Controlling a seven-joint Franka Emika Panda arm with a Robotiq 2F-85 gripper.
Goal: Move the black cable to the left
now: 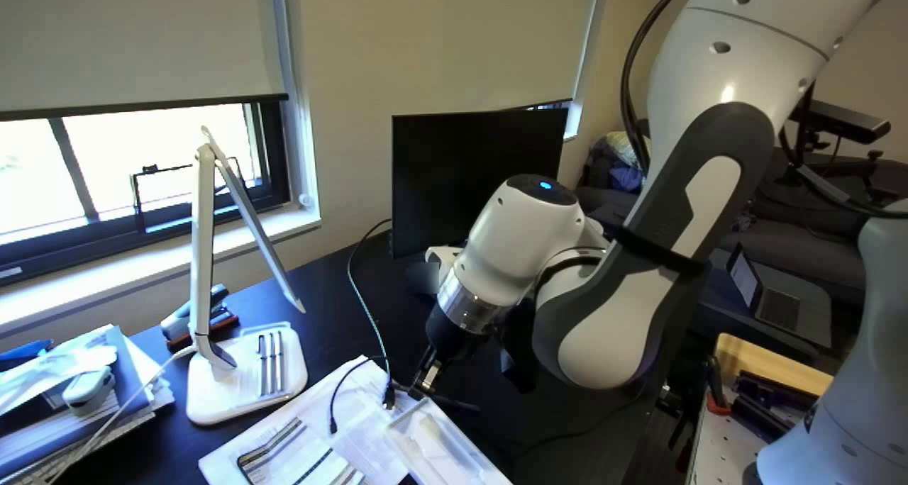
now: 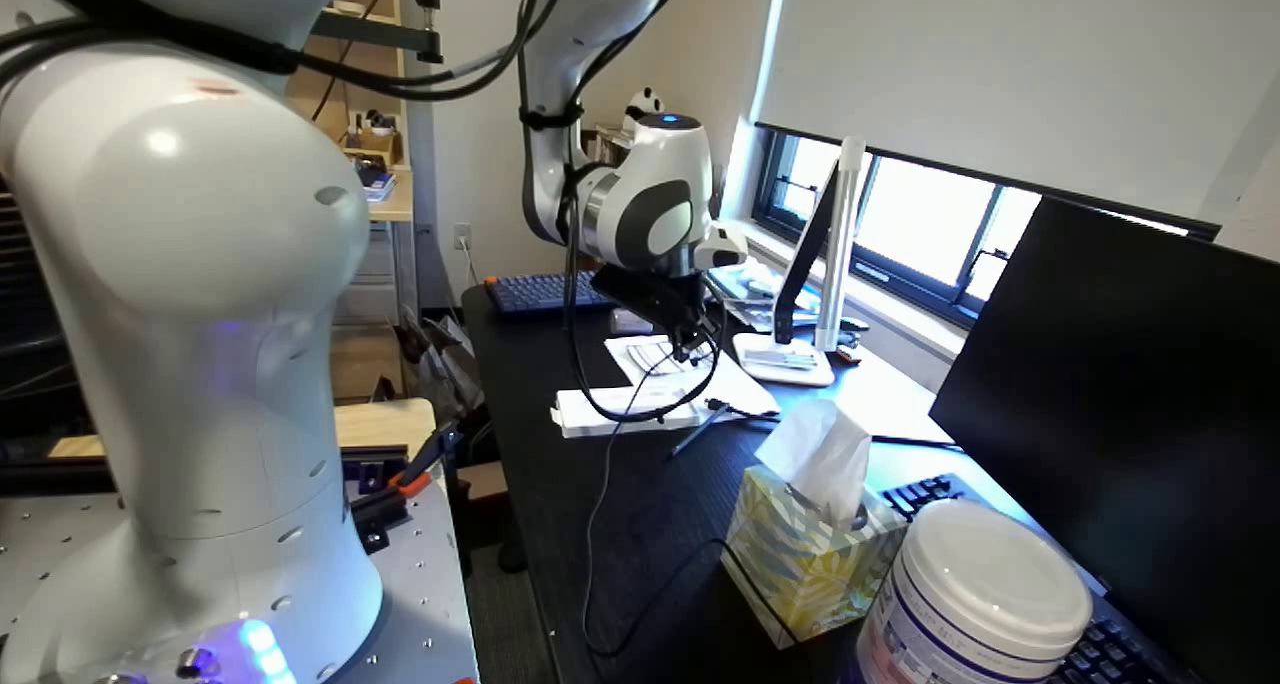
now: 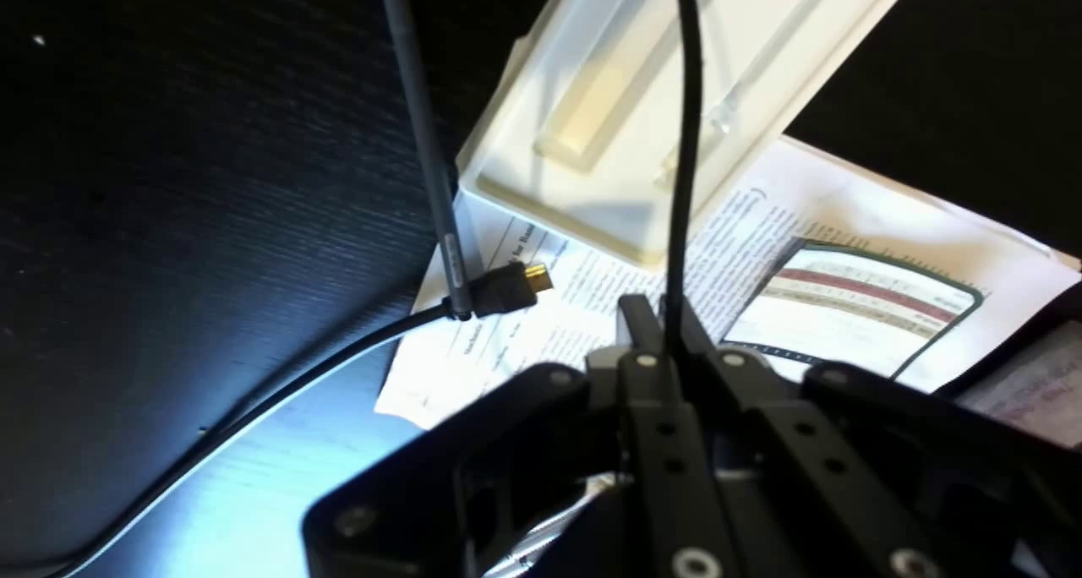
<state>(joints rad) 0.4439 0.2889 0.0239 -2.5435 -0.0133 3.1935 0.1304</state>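
Pinched in the gripper, the black cable leads lengthwise away from it, slanting in an exterior view down to the table and bending toward the tissue box, so a leftward carry would probably drag that slack behind it.

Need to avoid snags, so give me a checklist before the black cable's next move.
1. Gripper shut on the black cable: ok.
2. Slack on the desk: ok, a loose bend shows in an exterior view.
3. Clear of the tissue box: not ok, the cable passes right in front of it in that view.
4. Clear of the white tray: cannot tell, the cable crosses over it in the wrist view, contact unclear.
5. Far end free: cannot tell, lost past the tissue box.
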